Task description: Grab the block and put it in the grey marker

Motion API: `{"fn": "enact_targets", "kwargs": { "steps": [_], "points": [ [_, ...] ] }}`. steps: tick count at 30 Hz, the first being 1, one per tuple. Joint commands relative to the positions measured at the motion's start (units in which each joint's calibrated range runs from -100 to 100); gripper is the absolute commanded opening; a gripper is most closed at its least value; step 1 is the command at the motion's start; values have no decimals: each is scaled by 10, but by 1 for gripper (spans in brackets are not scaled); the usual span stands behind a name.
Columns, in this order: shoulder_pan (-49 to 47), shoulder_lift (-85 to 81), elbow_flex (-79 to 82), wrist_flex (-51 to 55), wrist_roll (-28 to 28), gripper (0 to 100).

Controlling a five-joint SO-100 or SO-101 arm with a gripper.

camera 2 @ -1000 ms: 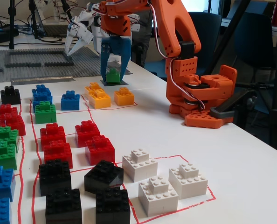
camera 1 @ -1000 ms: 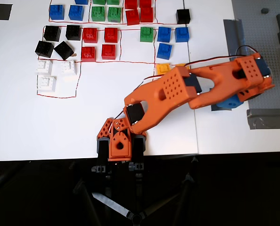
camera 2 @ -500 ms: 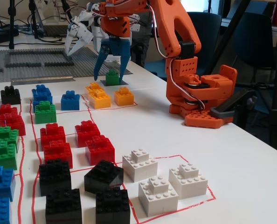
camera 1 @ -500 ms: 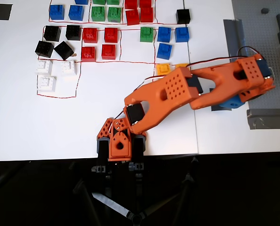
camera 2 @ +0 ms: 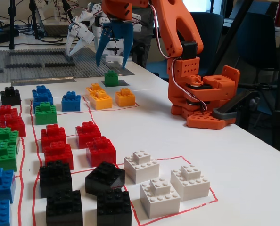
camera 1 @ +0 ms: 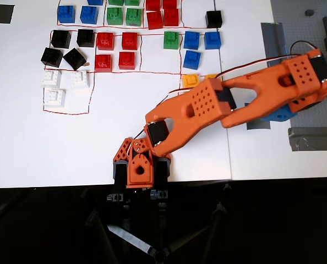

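1. Gripper [camera 2: 111,60]: blue jaws spread wide, empty, raised; seen in fixed view, partly in overhead view.
2. Block [camera 2: 112,77]: below gripper, seated on grey marker [camera 2: 120,83]; overhead view hides it under arm [camera 1: 251,99].

The arm [camera 1: 207,107] is built of bright orange plastic links, one flat face dotted with a grid of small round holes. Black motor blocks [camera 1: 158,132] sit at the joints. Thin red, black and white cables [camera 2: 175,80] run along it. The gripper [camera 2: 113,60] has blue fingers [camera 2: 127,40].
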Motion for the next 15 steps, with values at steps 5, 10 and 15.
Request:
{"fn": "enact_targets", "kwargs": {
  "steps": [5, 10, 15],
  "points": [
    [-79, -236, 77, 11, -37, 18],
    [-179, -309, 195, -1, -105, 0],
    [-283, -351, 275, -7, -172, 0]
  ]
}}
